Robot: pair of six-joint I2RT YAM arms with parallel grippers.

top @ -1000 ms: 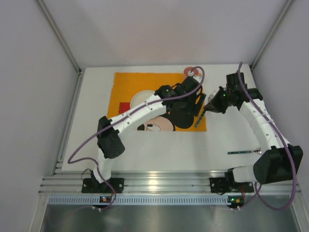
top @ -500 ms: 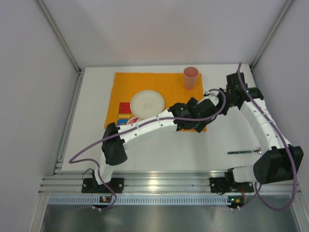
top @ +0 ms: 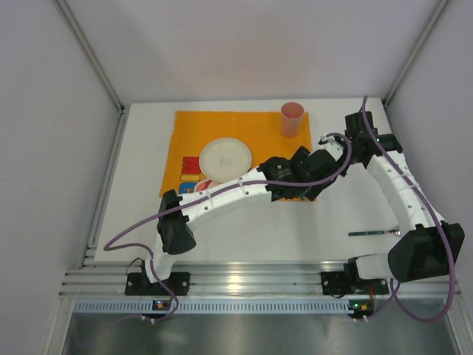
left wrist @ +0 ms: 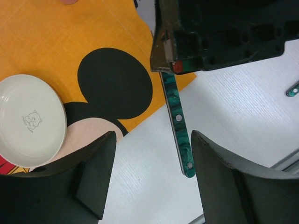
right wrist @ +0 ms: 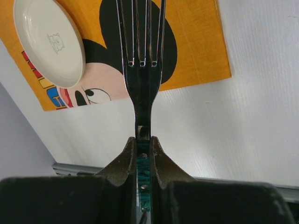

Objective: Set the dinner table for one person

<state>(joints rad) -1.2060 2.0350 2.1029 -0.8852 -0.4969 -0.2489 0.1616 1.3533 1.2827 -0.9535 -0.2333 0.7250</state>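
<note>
The table (top: 244, 225) is the white top that fills the cell between the grey walls, with a silver rail (top: 244, 285) along its near edge where both arm bases are bolted. On its far half lies an orange placemat (top: 244, 126) printed with a cartoon mouse. A white plate (top: 225, 159) sits left of the mat's middle and a pink cup (top: 293, 118) stands upright at its far right corner. Over the mat's near right corner the two arms meet. The right gripper (right wrist: 142, 149) is clamped on a fork (right wrist: 142, 88), pinching it where the steel neck joins the green handle, with the tines pointing away over the mouse's black ear. The left gripper (left wrist: 152, 172) is spread wide. In its wrist view the fork's handle shows between its fingers (left wrist: 93, 172), nearer one finger and touching neither. A second utensil (top: 373, 232) with a green handle lies flat on the bare table at the right, well apart from the mat.
</note>
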